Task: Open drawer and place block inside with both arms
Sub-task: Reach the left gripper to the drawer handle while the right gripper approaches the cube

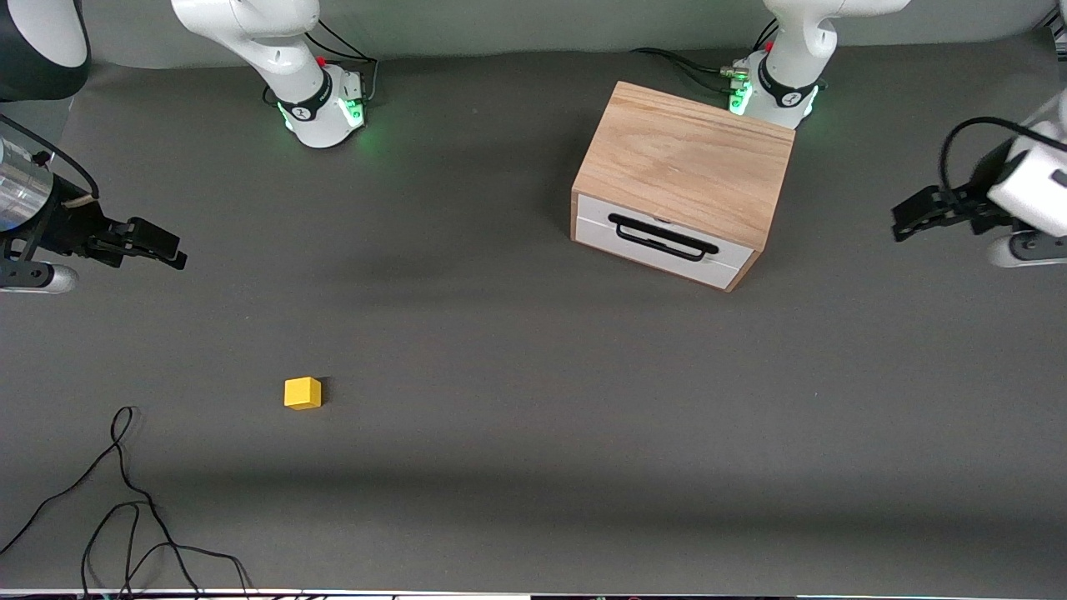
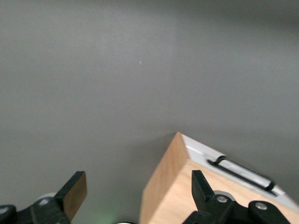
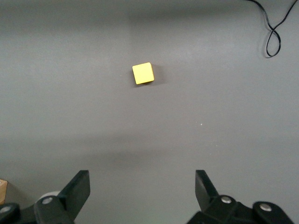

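The light wooden cabinet [image 1: 688, 158] stands near the left arm's base. Its drawer [image 1: 663, 242] is closed, with a white front and a black bar handle [image 1: 663, 237]. The cabinet also shows in the left wrist view [image 2: 187, 196]. The yellow block [image 1: 302, 392] lies on the mat nearer the front camera, toward the right arm's end; it also shows in the right wrist view [image 3: 143, 73]. My left gripper [image 1: 904, 217] is open and empty, raised at the left arm's end of the table. My right gripper [image 1: 162, 247] is open and empty, raised at the right arm's end.
The grey mat [image 1: 533, 400] covers the table. Loose black cables [image 1: 125, 517] lie at the table's front edge at the right arm's end; a loop also shows in the right wrist view [image 3: 273, 32]. The arms' green-lit bases [image 1: 329, 108] stand along the table's edge farthest from the front camera.
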You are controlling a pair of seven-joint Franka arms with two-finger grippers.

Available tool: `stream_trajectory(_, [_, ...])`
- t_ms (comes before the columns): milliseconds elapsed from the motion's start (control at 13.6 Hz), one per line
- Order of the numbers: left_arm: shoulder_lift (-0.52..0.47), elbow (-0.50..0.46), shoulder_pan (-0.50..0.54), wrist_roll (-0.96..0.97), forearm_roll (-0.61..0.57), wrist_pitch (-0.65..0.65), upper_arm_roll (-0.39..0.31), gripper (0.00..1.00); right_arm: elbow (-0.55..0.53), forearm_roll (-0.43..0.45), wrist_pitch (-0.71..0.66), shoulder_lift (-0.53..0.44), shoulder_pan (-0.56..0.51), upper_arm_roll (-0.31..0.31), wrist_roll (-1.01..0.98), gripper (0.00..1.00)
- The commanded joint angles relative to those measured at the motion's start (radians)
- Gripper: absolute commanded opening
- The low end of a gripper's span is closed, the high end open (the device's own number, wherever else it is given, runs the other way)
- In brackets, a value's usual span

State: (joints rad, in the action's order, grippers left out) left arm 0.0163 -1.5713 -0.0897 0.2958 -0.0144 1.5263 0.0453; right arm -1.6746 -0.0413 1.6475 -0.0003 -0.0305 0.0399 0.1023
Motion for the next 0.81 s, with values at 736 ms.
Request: stream_trajectory(736, [0.220, 0.106, -0.156, 1.557, -0.029, -0.012, 0.320, 1.00, -0.005, 0.014, 0.049, 0.086, 0.009, -0.005, 0.001, 1.00])
